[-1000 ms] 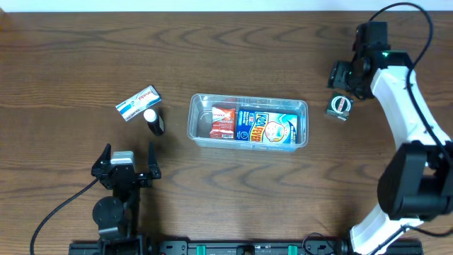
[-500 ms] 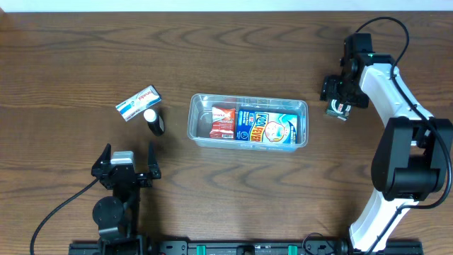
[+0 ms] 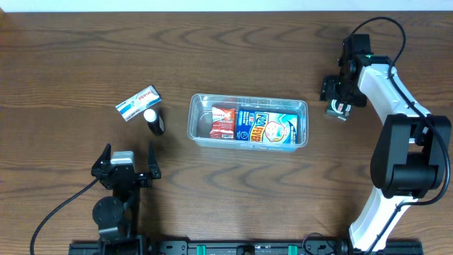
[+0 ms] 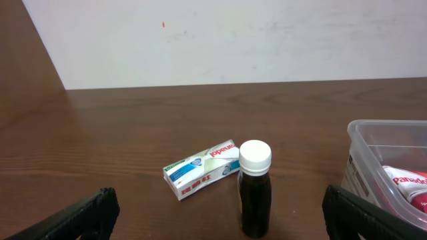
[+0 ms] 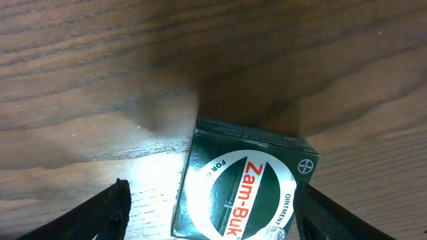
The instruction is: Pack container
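The clear plastic container (image 3: pixel 248 99) sits mid-desk with its long axis running 9 to 3 o'clock. A red packet (image 3: pixel 223 120) and a blue carton (image 3: pixel 269 127) already lie flat inside it.

The right hand (image 3: pixel 337 105) hangs directly over a small green Zam-Buk box (image 5: pixel 243 193), which rests on the desk off the container's 3 o'clock end. Its fingers are spread wide, one on either side of the box, and they grip nothing. The box sits slightly skewed between them. To my eye a straight drop and squeeze would take it, and the carry then runs toward 9 o'clock.

The left hand (image 3: pixel 129 152) is parked down at 7 o'clock, gaping and empty. It is nearer the toothpaste box (image 3: pixel 137 103) and the white-capped dark bottle (image 3: pixel 153 120).
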### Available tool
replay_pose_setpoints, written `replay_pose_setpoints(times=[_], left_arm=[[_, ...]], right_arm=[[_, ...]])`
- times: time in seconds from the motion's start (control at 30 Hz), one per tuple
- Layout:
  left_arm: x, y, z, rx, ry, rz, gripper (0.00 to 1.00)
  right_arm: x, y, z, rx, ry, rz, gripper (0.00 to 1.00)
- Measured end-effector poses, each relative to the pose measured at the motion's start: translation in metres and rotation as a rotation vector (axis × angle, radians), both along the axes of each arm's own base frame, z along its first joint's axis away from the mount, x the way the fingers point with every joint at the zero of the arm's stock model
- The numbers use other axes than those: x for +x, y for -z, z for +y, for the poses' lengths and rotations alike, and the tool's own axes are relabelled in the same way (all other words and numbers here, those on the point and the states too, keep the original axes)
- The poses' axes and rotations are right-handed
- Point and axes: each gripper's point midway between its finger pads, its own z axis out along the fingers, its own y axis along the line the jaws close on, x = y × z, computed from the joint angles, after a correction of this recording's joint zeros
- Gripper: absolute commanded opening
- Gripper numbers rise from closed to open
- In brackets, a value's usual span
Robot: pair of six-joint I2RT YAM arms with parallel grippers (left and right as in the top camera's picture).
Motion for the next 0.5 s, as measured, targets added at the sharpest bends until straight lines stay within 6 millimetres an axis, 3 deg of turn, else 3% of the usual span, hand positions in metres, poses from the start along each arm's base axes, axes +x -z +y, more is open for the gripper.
replay_pose_setpoints(times=[0.5], left_arm=[[0.0,0.0,-0.0001,0.0,0.0,0.0,0.98]], right_arm=[[0.0008,0.0007,-0.0002,0.005,0.025,-0.005,0.78]])
